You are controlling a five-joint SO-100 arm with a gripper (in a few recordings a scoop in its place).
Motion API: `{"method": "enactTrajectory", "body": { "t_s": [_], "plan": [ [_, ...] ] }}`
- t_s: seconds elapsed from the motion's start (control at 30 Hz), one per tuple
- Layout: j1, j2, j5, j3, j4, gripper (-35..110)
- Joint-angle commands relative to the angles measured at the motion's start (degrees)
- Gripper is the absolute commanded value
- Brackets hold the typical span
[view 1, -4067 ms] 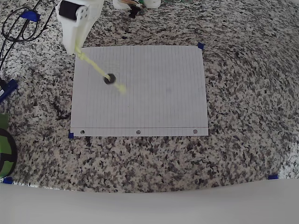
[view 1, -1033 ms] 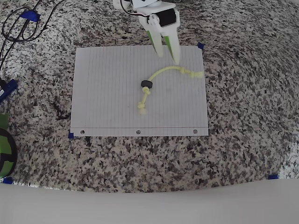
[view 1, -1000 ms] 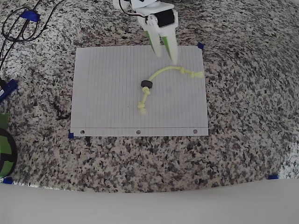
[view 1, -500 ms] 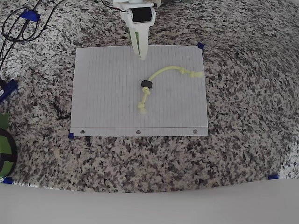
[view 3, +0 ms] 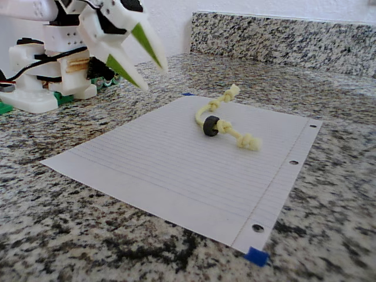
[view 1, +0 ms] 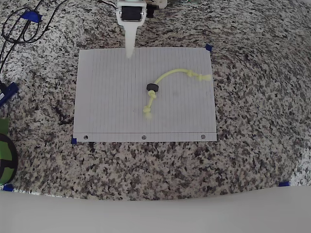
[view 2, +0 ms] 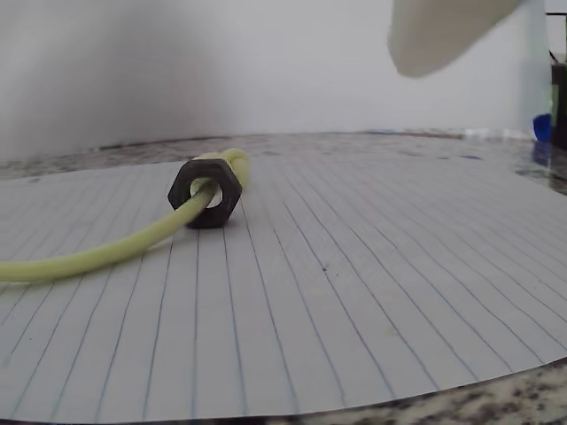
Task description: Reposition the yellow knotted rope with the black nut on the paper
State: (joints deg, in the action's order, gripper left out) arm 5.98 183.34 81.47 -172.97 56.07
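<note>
The yellow knotted rope (view 1: 167, 75) lies in a curve on the right half of the white lined paper (view 1: 107, 97), one knotted end near the paper's right edge, the other toward the middle. The black nut (view 1: 153, 88) sits threaded on it above the lower knot. My gripper (view 1: 129, 51) hovers over the paper's far edge, up and left of the rope and clear of it. In the fixed view the gripper (view 3: 151, 77) is open with nothing between its white-and-green fingers. The wrist view has the nut (view 2: 205, 192) upright on the paper (view 2: 354, 292) with the rope (view 2: 89, 257) running through it.
Speckled granite counter (view 1: 252, 145) surrounds the paper. Blue tape tabs (view 1: 209, 47) mark its corners. Black cables (view 1: 19, 29) lie at the far left, and a green-and-black object (view 1: 5, 155) is at the left edge. The arm's base (view 3: 41, 82) and a backsplash (view 3: 282, 35) stand behind.
Four seconds ago the rope hung from the gripper at the paper's upper left. It now lies still on the right half, and the gripper has swung left along the far edge.
</note>
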Motion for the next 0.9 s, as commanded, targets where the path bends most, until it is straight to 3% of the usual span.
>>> {"method": "enactTrajectory", "body": {
  "t_s": [0.0,0.87],
  "plan": [
    [0.35,1.67,0.97,-0.70,1.49,42],
    [0.35,12.04,0.97,-8.53,9.49,42]
  ]
}}
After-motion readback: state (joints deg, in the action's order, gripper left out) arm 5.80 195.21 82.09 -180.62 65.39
